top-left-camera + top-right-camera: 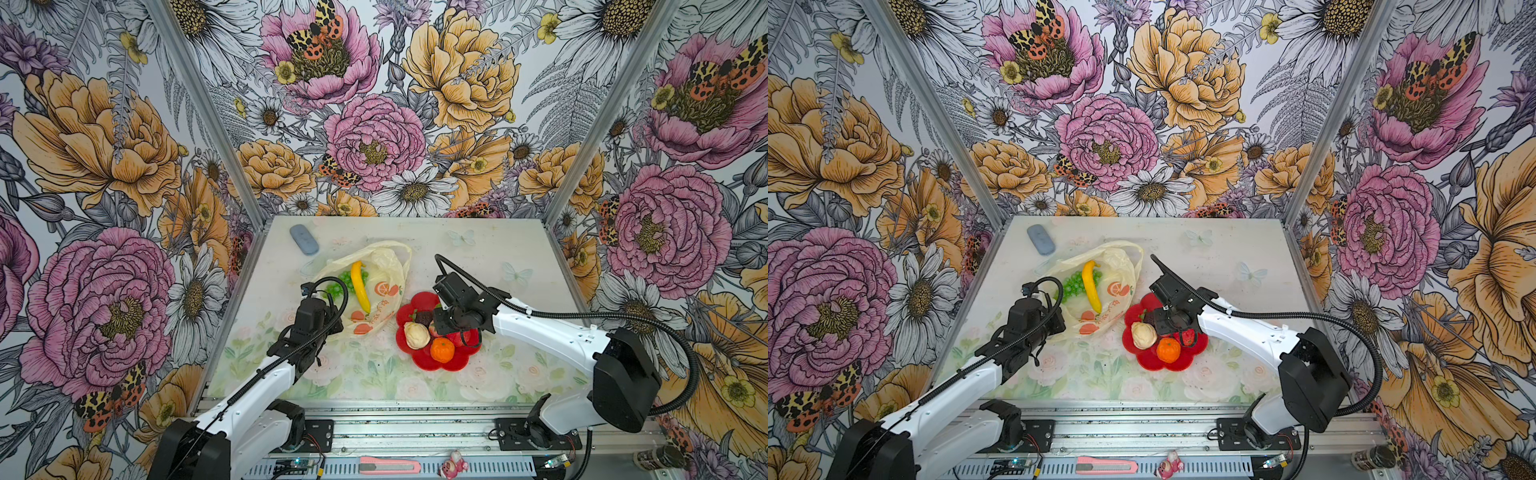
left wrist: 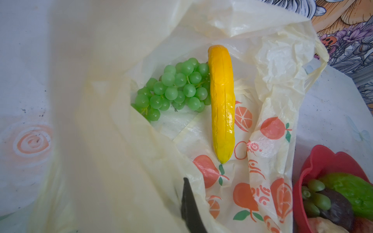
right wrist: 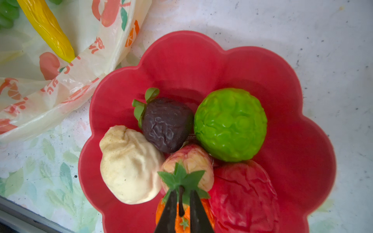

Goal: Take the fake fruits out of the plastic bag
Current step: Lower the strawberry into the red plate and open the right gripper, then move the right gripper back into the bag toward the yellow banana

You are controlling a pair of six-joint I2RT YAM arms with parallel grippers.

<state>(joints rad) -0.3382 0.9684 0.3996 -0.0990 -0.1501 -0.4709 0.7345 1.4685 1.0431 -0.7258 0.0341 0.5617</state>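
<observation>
Left wrist view: bag lying open, two fruits inside.
The thin, crinkled, pale-yellow bag [image 1: 384, 261], printed with oranges, lies left of centre on the table [image 1: 478, 249] with its mouth spread. A glossy yellow banana [image 2: 222, 105] and green grapes [image 2: 173, 88] rest touching inside. The left gripper [image 2: 185, 185] is clenched, seemingly on a raised fold at the bag's near edge. The bag's right edge touches the rim of the red plate [image 3: 181, 56]. The right gripper [image 3: 181, 193] hangs over the plate, fingers slightly parted, with the stem of the strawberry [image 3: 189, 159] between them; five more fruits [image 3: 230, 125] crowd around it. Bare tabletop lies behind and right of the plate.
</observation>
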